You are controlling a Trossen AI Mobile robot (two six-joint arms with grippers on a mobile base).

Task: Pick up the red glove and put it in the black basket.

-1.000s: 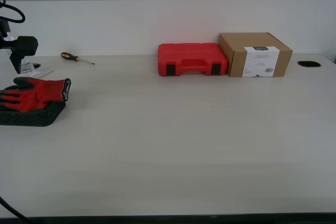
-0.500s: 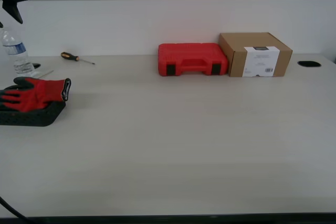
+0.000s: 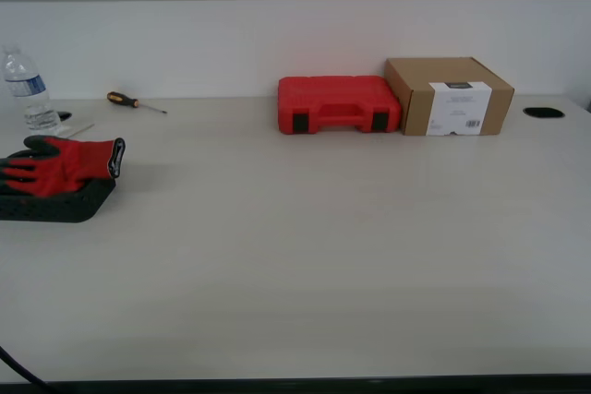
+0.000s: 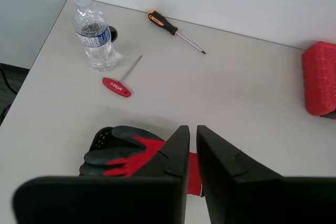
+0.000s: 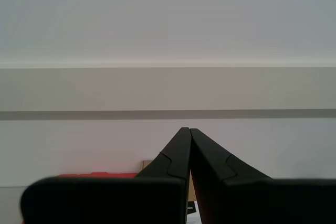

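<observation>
The glove lies in the basket on the surface, directly below my first claw, whose jaws are nearly together, gripping nothing. My second claw is pressed together, empty.

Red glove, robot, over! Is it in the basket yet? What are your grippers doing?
My first gripper nearly shut, empty, high above the table. My second gripper shut, facing the wall. Red glove lying on the black basket. Nothing in the way.
</observation>
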